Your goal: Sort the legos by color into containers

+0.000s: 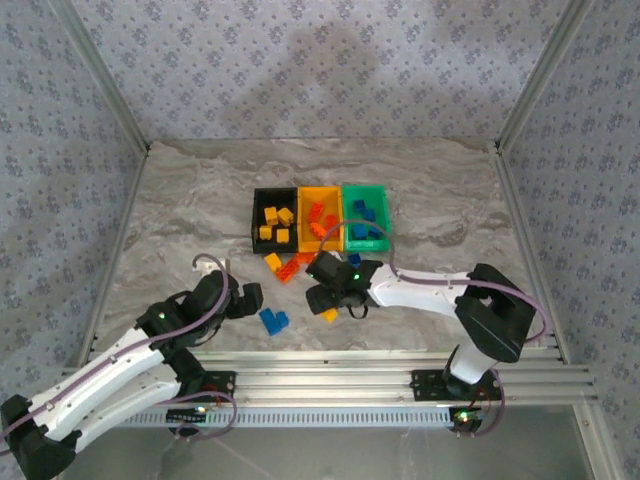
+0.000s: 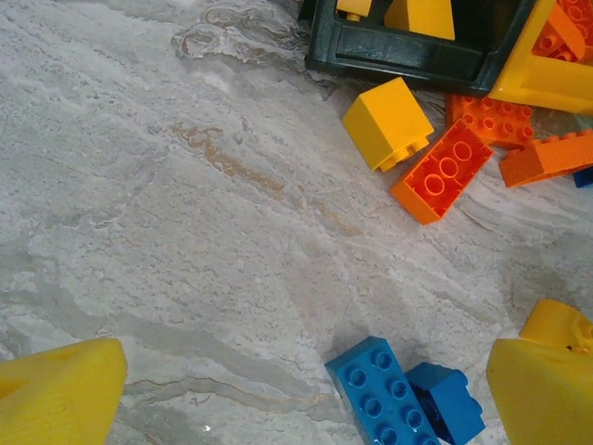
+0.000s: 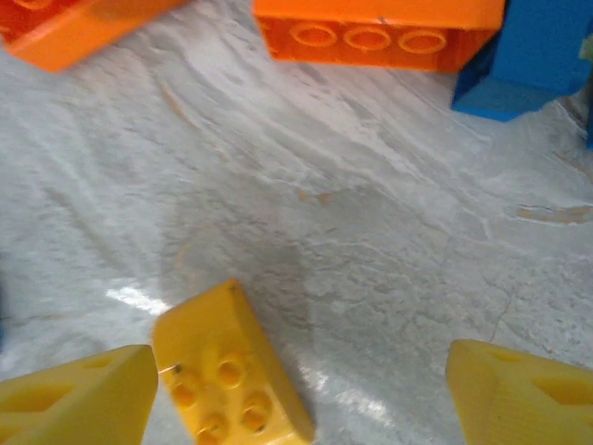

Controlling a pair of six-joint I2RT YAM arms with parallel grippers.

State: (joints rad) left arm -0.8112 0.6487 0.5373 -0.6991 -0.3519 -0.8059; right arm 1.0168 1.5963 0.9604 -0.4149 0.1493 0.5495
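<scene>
Three containers stand side by side. The black bin [image 1: 257, 218] holds yellow legos, the yellow-orange bin [image 1: 303, 215] orange-red ones, and the green bin [image 1: 383, 215] blue ones. Loose legos lie in front of the containers. My left gripper [image 1: 250, 298] [image 2: 306, 375] is open above bare table, with two blue bricks [image 2: 380, 394] [image 1: 273, 320] just inside its right finger. My right gripper [image 1: 325, 297] [image 3: 296, 389] is open, low over the table. A yellow brick [image 3: 227, 371] [image 1: 329, 315] lies on its side between the fingers, close against the left one, with a wide gap to the right one.
Loose on the table near the bins' front are a yellow brick [image 2: 387, 122], orange-red bricks [image 2: 443, 171] [image 3: 375, 32] and a blue brick [image 3: 542, 56]. The black bin's corner [image 2: 408, 56] sits at the top of the left wrist view. Patterned walls enclose the marble table.
</scene>
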